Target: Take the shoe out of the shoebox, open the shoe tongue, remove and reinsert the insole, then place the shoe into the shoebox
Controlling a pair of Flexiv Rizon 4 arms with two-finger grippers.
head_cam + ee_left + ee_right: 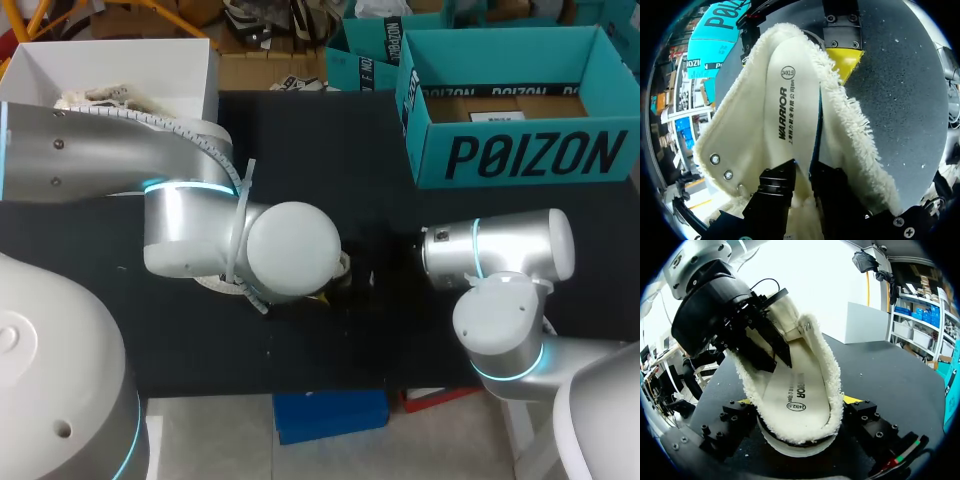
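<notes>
over the table, the left gripper is over the insole, lying lengthwise toward the right gripper, which is clamping the shoe.

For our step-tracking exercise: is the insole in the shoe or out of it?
In: the insole lies inside the fleecy shoe; the left hand's parted fingers are over its middle.

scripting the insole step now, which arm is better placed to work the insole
Left. The left gripper has both fingers over the insole, inside the shoe. The right gripper is clamped on the shoe's two sides, so it should probably just brace it.
</notes>
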